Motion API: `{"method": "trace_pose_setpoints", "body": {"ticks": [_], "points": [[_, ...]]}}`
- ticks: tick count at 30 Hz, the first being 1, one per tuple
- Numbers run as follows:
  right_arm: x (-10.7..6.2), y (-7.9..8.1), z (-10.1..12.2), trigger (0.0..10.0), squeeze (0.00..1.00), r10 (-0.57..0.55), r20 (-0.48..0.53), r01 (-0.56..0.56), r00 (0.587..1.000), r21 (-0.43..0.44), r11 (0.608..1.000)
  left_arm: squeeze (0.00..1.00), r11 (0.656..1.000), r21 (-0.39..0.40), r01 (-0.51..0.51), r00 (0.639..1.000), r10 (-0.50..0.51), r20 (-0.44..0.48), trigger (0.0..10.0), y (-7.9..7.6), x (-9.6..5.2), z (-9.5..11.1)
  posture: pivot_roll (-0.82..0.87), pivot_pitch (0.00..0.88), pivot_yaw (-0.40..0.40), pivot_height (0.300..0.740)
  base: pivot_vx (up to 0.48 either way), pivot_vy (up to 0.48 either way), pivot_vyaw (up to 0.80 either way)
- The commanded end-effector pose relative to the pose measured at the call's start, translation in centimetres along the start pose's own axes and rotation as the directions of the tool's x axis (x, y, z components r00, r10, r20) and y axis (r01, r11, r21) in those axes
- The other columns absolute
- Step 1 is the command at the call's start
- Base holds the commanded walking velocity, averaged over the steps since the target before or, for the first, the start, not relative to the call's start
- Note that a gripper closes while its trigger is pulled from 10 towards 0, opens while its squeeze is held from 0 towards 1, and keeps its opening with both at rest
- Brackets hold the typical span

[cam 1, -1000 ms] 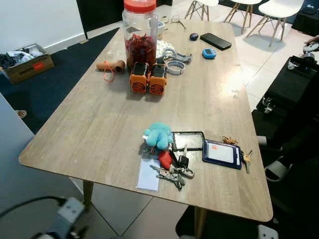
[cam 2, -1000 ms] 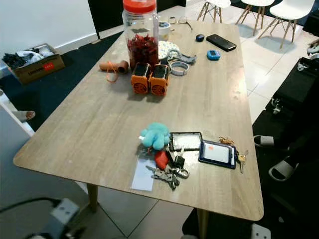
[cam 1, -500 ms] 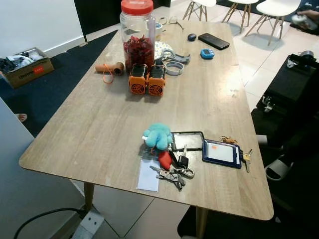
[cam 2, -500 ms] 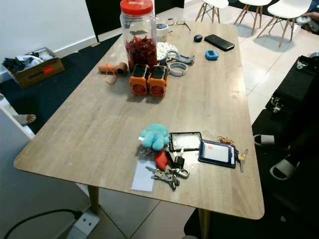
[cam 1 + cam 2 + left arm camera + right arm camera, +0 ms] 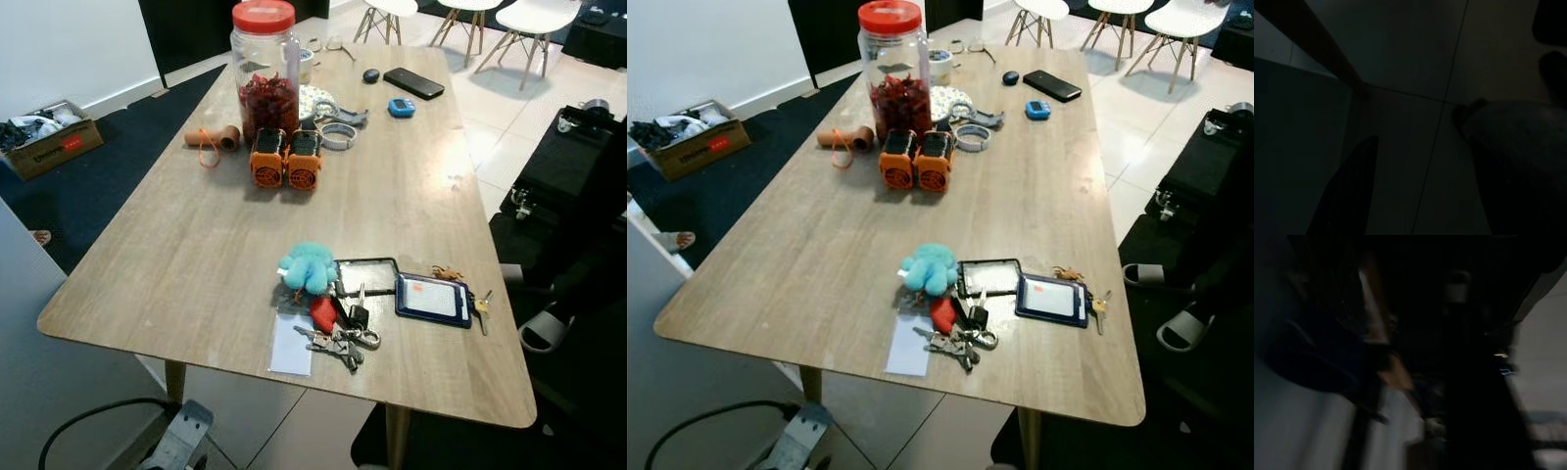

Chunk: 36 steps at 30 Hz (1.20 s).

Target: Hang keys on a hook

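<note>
The left end effector [image 5: 1415,196] hangs spread open over dark floor, the silver key bunch [image 5: 338,343] on the wooden table [image 5: 196,245]; the right's state I cannot tell.

Count on surface [image 5: 196,245]: 1 jar [image 5: 265,69], 2 orange boxes [image 5: 286,159], 1 teal plush toy [image 5: 309,266], 1 key bunch [image 5: 338,343], 2 card holders [image 5: 433,299], 1 phone [image 5: 412,82], 1 paper slip [image 5: 292,344]. Beyond: 3 white chairs [image 5: 534,20].

Matt wood-grain table [image 5: 196,255]; metal keys [image 5: 338,345]; fuzzy cloth plush [image 5: 309,266]; clear plastic jar [image 5: 265,73]; white paper slip [image 5: 292,345]; glossy floor tiles [image 5: 509,127].
</note>
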State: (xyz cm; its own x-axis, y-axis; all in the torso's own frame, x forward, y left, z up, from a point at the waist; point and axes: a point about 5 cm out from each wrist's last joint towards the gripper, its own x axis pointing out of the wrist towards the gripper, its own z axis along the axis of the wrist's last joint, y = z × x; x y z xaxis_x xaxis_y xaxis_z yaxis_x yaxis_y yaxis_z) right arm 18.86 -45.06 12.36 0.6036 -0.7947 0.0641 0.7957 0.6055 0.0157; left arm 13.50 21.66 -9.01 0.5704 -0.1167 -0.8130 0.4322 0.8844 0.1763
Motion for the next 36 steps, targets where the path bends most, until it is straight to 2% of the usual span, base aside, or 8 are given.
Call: {"method": "trace_pose_setpoints", "body": {"ticks": [1,9,14,20,28,29,30,36], "points": [[0.5,3.6,1.2,10.0,0.0,0.192,0.016,-0.192,0.981,0.003,0.981,0.0,1.0,0.003,0.008,1.0,-0.008,-0.002,10.0,-0.1,0.1,0.1,0.01,0.077,-0.015,0.74,0.0,0.0,0.0],[-2.2,14.1,3.8,10.0,0.0,0.672,0.085,-0.678,0.735,0.072,0.732,0.0,1.0,-0.007,0.011,1.0,-0.011,-0.008,10.0,0.1,0.1,0.1,0.02,0.077,-0.016,0.74,0.0,0.0,0.0],[-3.5,16.0,4.3,10.0,0.0,0.764,0.097,-0.77,0.638,0.087,0.632,0.0,1.0,-0.008,0.009,1.0,-0.009,-0.011,10.0,0.2,0.1,0.1,0.02,0.077,-0.015,0.74,0.0,0.0,0.0],[-7.7,19.1,3.6,10.0,0.0,0.939,0.002,-0.934,0.344,0.1,0.342,0.0,1.0,-0.005,0.011,1.0,-0.011,-0.019,10.0,0.4,0.1,0.1,0.03,0.078,-0.009,0.74,0.0,0.0,0.0],[-10.5,19.3,2.1,10.0,0.0,0.98,-0.11,-0.974,0.167,0.134,0.181,0.0,1.0,-0.006,0.021,1.0,-0.021,-0.022,10.0,0.3,0.1,0.2,0.02,0.074,-0.007,0.74,0.0,0.0,0.0],[-10.9,19.2,1.9,10.0,0.29,0.982,-0.127,-0.977,0.137,0.149,0.155,0.0,1.0,-0.006,0.023,0.999,-0.023,-0.022,10.0,0.3,0.2,0.2,0.02,0.073,-0.006,0.74,0.0,0.0,0.0],[-11.3,18.9,1.5,10.0,0.93,0.982,-0.154,-0.978,0.107,0.161,0.132,0.0,1.0,-0.006,0.026,0.999,-0.026,-0.022,10.0,0.3,0.2,0.2,0.02,0.073,-0.006,0.74,0.0,0.0,0.0],[-11.9,18.2,0.8,10.0,1.0,0.972,-0.221,-0.981,0.081,0.155,0.117,0.0,0.999,-0.008,0.032,0.999,-0.032,-0.023,10.0,0.2,0.2,0.3,0.02,0.079,-0.006,0.74,0.0,0.0,0.0]]}}
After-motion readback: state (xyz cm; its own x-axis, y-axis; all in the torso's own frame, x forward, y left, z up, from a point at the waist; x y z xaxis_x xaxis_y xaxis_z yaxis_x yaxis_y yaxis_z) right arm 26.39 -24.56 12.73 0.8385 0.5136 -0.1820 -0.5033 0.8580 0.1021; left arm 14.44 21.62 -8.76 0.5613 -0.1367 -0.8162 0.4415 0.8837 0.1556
